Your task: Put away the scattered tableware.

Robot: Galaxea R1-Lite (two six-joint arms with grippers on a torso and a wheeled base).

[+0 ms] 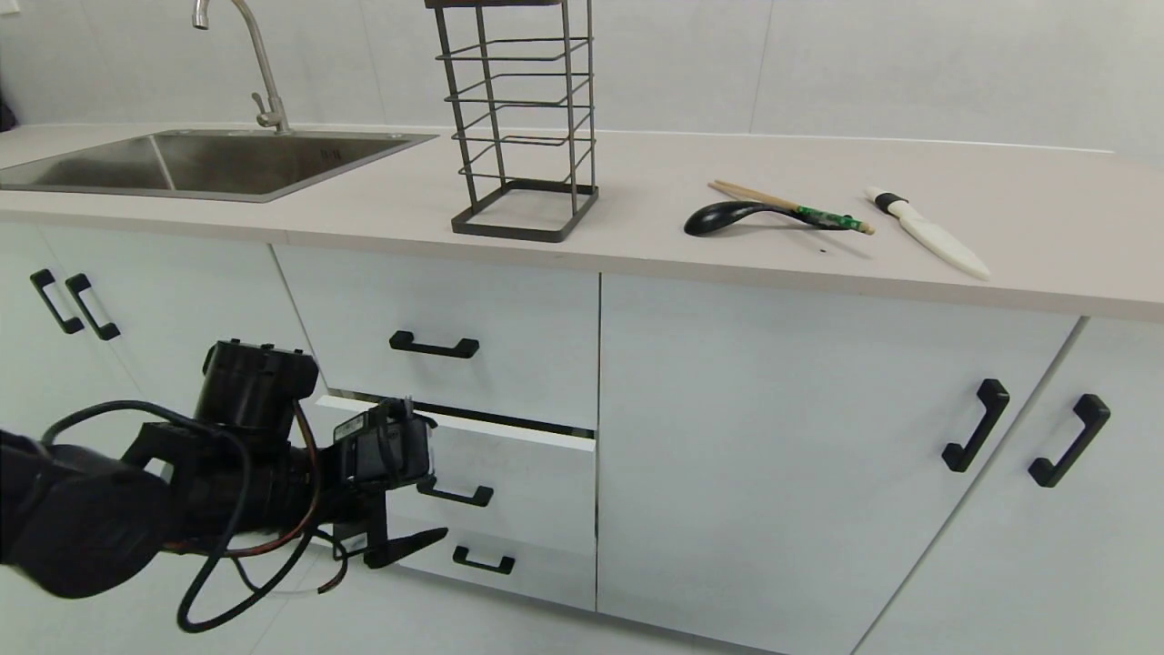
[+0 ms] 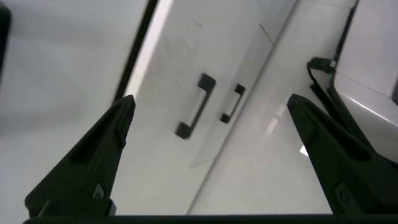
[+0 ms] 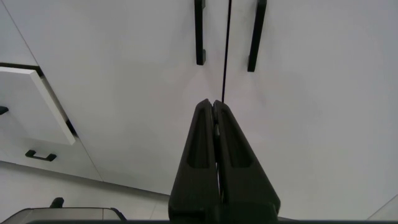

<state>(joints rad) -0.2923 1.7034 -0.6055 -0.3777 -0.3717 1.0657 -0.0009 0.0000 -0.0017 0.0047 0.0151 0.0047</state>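
The counter (image 1: 655, 246) runs the width of the view, its front edge overhanging the white cabinet fronts. A sink (image 1: 273, 159) is set in at the left, and a wire rack (image 1: 509, 233) stands upright near the middle, close to the front edge. Bare counter lies between the rack and the tableware.

Under the rack, the middle drawer (image 1: 536, 473) sticks out a little below the top drawer (image 1: 509, 364), with a dark gap behind its upper edge.

The left gripper (image 1: 414, 482) hangs low in front of that drawer with its jaws wide apart. The handle (image 1: 455, 494) sits just ahead of the gap between them, and nothing touches it.

The right gripper (image 3: 216, 106) has its jaws pressed together on nothing, and it points at the seam (image 3: 227, 50) between two cabinet doors.

The spoon (image 1: 718, 218), chopsticks (image 1: 755, 194) and knife (image 1: 937, 238) lie on the counter to the right. The spoon handle crosses the chopsticks, and the knife lies just beside them. All three are well above and apart from both grippers.
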